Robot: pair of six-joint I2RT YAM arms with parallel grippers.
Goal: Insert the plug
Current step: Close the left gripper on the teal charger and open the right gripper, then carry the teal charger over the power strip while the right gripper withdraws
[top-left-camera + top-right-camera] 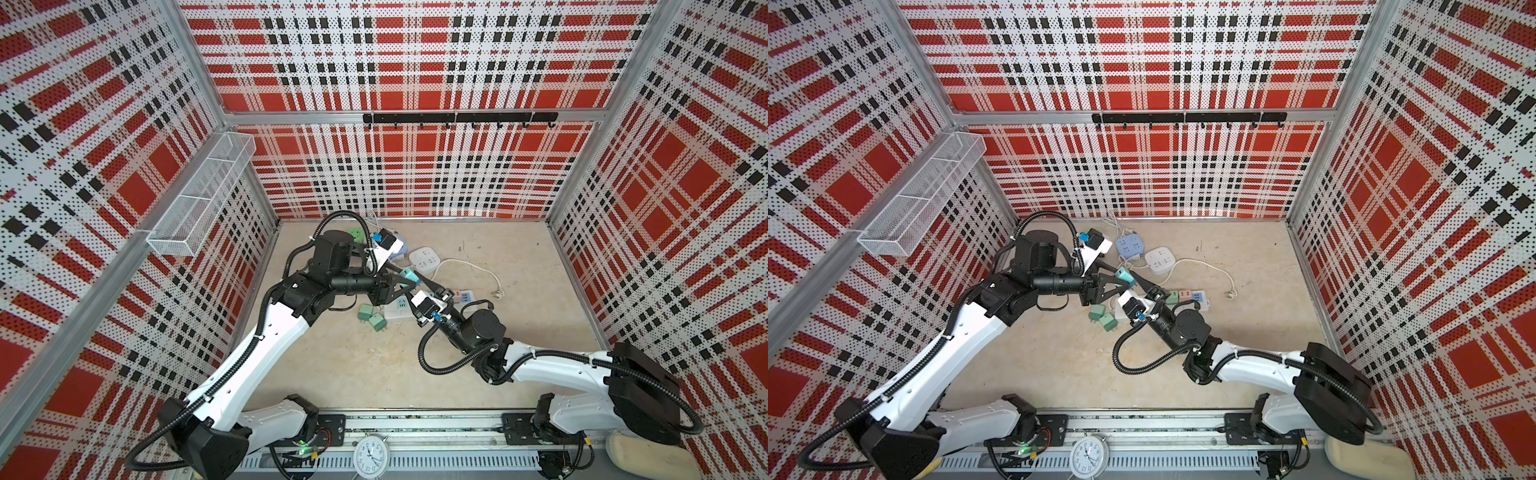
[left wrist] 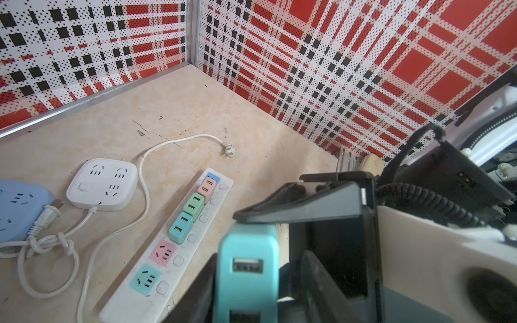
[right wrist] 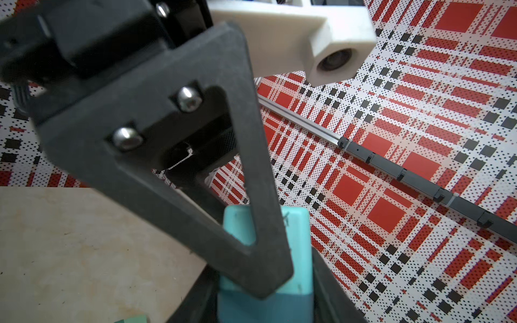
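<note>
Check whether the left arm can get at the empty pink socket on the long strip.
Probably not yet. The right hand is shut on the teal plug inside the left hand, and in a top view the right wrist covers that stretch of strip.

The only signs I found were the hour numerals round the dial of the alarm clock (image 1: 371, 455) (image 1: 1089, 455), just past the front edge of the tabletop (image 1: 374, 365) in both top views. They were too small for me to read singly, and nothing else bore legible writing.
</note>
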